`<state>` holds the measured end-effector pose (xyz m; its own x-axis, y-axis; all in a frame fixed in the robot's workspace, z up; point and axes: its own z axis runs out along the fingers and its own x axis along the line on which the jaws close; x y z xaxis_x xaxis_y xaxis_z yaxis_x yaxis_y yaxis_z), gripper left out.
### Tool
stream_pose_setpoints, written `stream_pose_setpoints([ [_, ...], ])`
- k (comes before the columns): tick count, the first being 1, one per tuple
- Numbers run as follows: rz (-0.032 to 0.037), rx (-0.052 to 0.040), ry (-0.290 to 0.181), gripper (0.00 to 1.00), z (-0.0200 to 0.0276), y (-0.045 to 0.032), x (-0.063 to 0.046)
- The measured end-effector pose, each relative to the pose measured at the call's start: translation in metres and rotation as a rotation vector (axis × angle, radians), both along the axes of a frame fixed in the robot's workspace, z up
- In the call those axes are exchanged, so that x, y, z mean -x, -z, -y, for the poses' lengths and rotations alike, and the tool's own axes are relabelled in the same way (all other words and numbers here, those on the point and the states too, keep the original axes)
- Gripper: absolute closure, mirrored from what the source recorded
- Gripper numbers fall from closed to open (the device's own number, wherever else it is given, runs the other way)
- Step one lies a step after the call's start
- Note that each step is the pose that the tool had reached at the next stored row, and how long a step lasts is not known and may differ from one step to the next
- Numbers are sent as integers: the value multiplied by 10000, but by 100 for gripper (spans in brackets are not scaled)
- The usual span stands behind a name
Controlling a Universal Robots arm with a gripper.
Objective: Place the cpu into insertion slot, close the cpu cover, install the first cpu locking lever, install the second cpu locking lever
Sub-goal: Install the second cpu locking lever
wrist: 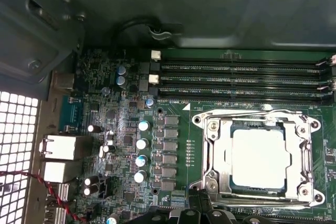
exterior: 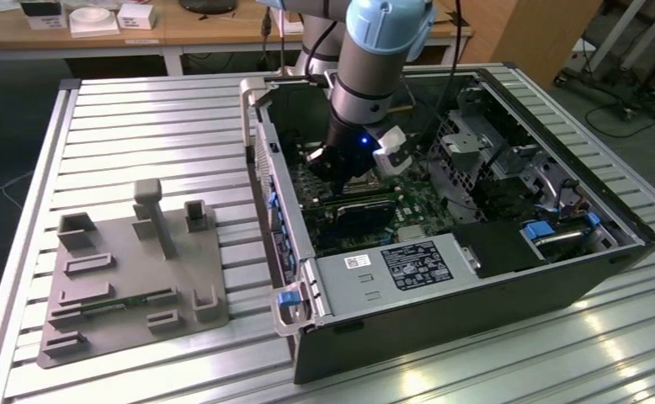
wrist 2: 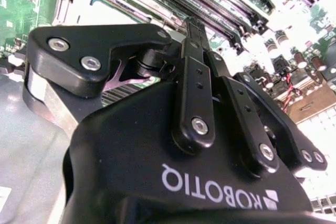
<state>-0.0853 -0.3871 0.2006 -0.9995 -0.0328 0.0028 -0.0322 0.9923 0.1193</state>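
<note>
In the first wrist view the cpu point(wrist: 260, 158) lies flat in the insertion slot point(wrist: 303, 191), its silver-grey top showing through the window of the cpu cover point(wrist: 216, 156), which lies down over it. A thin wire locking lever point(wrist: 247, 113) runs along one side of the socket and another lever point(wrist: 262, 201) along the opposite side. My gripper point(wrist: 198, 208) sits just beside the socket's corner near that second lever's end, fingers together with nothing between them. In the exterior view the gripper point(exterior: 333, 168) is deep inside the open computer case point(exterior: 462, 295).
Long memory slots point(wrist: 241, 80) run beside the socket, and capacitors point(wrist: 142, 142) stand on its other side. Case walls point(exterior: 263, 168) surround the arm closely. A grey fixture plate point(exterior: 125, 278) lies on the slatted table point(exterior: 148, 118) at the exterior view's left.
</note>
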Motion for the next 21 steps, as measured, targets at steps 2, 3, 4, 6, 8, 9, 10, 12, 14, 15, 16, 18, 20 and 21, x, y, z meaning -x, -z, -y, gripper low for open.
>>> stream_pose_setpoints([
  [2,-1,1,1,90,-2,2,1],
  [3,-2,2,1,90,-3,3,1],
  [4,-1,1,1,90,-4,5,1],
  [6,-1,2,1,90,-7,8,1],
  [8,0,0,1,90,-11,12,1],
  [9,-1,0,1,90,-14,14,2],
  [10,-1,0,1,90,-17,16,2],
  [12,-1,2,2,90,-26,22,2],
  [14,0,4,2,90,-37,32,2],
  [15,-1,6,1,90,-42,39,2],
  [16,-1,12,1,90,-46,45,1],
  [18,-5,49,1,90,-50,55,2],
  [20,-6,172,2,90,-52,62,2],
  [21,-2,315,3,90,-53,66,2],
])
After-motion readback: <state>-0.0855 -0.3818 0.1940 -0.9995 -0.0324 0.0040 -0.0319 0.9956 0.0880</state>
